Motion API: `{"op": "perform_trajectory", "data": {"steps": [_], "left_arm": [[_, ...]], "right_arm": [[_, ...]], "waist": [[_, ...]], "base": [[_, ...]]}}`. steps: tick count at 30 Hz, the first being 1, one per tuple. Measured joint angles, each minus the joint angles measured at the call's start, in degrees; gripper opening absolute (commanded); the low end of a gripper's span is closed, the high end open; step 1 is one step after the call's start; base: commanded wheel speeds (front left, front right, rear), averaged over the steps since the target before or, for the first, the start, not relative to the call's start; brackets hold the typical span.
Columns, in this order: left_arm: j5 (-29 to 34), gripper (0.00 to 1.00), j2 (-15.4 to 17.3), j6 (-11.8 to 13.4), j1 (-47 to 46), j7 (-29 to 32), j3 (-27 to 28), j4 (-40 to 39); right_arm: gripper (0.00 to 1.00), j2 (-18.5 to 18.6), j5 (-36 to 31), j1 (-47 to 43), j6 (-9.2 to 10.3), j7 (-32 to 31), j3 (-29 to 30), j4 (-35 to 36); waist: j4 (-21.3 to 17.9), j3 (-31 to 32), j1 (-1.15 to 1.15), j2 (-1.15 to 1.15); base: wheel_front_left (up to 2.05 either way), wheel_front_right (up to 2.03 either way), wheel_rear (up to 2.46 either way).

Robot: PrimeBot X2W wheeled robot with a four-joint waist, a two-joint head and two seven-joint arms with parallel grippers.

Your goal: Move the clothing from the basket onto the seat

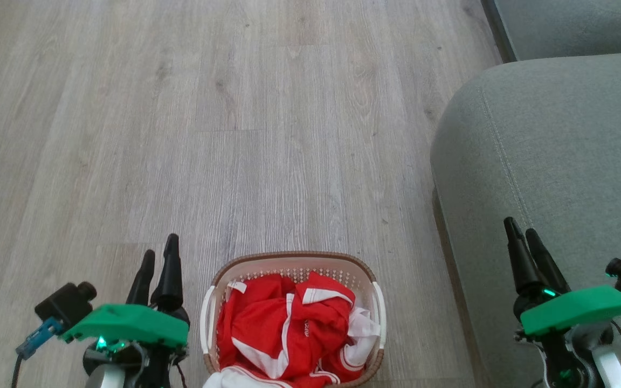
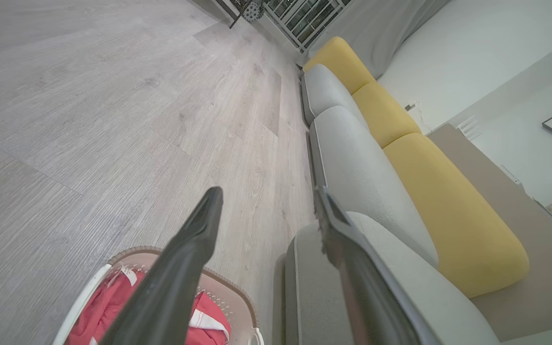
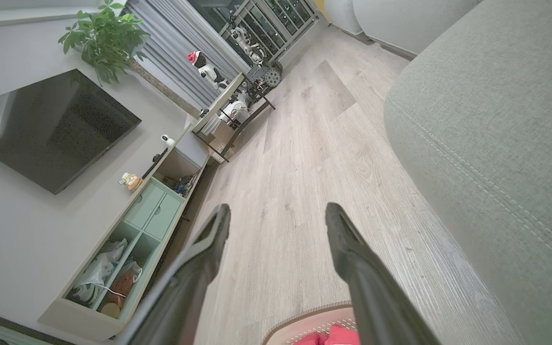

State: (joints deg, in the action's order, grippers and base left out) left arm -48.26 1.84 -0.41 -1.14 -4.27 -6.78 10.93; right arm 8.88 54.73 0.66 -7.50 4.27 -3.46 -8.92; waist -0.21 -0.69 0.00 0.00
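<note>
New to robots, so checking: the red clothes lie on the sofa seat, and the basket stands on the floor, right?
No: the head view shows the red clothes in the basket, not on the sofa seat. The basket does stand on the floor.

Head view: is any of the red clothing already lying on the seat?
No: the clothing lies heaped inside the basket, which stands beside the seat, not on it.
</note>
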Motion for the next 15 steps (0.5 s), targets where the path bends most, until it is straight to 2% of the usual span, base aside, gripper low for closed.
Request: {"op": "perform_trajectory", "data": {"steps": [15], "left_arm": [[9.78, 1.0, 0.04, 1.98, -0.97, -2.47, -2.1, -2.22]], "right_arm": [[1.0, 1.03, -8.65, 0.7, 0.0, 2.45, -2.2, 1.36]], "waist": [[-0.07, -0.07, 0.0, 0.0]], "base": [[0.0, 0.0, 0.0]]}}
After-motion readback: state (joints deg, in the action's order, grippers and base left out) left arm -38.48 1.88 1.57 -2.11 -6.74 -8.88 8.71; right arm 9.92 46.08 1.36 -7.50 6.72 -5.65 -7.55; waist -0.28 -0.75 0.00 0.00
